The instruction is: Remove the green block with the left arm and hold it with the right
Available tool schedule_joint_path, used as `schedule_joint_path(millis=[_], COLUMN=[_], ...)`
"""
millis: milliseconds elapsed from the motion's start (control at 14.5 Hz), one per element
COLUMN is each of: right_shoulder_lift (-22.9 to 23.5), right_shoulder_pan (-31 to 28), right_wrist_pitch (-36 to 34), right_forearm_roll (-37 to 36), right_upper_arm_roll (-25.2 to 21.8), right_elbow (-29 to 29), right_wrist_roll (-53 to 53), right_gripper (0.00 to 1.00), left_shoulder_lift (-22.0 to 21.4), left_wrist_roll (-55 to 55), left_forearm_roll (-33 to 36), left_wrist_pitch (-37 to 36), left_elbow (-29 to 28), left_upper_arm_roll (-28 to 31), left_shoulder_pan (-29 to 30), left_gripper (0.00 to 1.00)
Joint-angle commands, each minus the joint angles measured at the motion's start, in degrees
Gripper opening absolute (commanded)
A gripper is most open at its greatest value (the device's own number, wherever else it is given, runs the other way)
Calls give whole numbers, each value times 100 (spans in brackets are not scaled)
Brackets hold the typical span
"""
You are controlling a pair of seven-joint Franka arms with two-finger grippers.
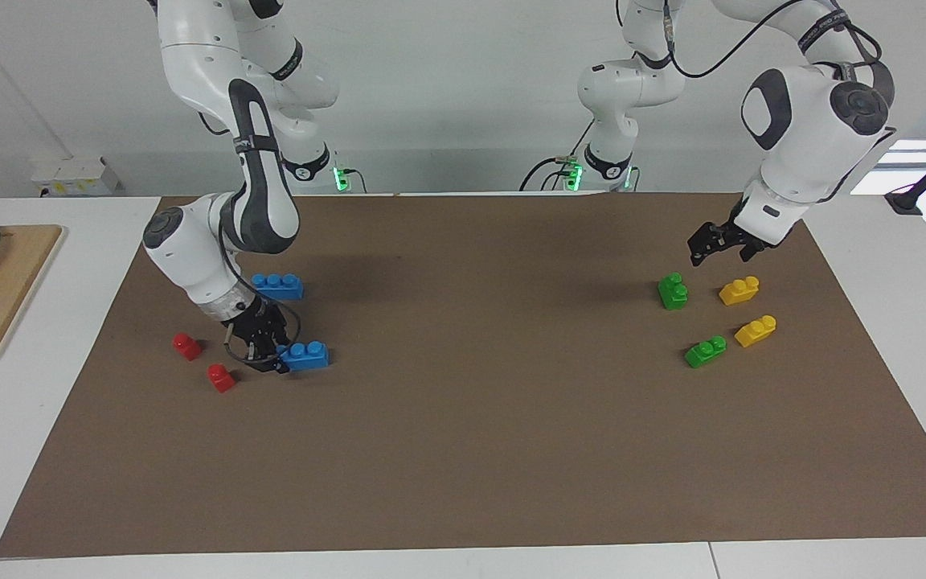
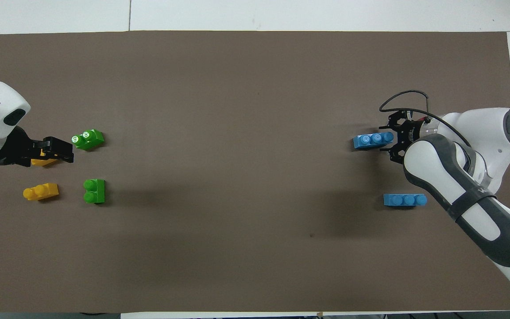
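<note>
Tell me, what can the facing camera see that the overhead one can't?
Only the facing view shows two red blocks and a wooden board. The overhead view adds nothing of its own. Both show the green blocks, yellow blocks, blue blocks, the left gripper and the right gripper.

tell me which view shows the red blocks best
The facing view: both red blocks lie in plain sight on the brown mat at the right arm's end, beside the right gripper. In the overhead view neither can be seen; the right arm's white and grey links cover that spot.
</note>
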Motion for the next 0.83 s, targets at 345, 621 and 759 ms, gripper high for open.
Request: schedule_joint_path(millis=[345,621,759], right_shoulder_lift=[-464,-710,-816], right_shoulder_pan=[-86,-122,-113], right_wrist_pitch=[-1304,-2245,-2300], right_forearm_roll=[-11,-81,-247], right_upper_arm_roll=[35,0,0], right_elbow=[443,1180,1480], right_wrist_roll=[70,18,-183], right_gripper=[100,100,100], left_shoulder_lift=[222,398,442], left_wrist_roll=[-102,-102,-111], left_forearm_roll=[113,148,148], left_wrist_pitch=[-860,-984,-905], left_elbow=[1085,1446,1429], left_upper_arm_roll=[5,5,57], left_shoulder_pan=[-136,-275,-556], left_gripper=[100,100,100])
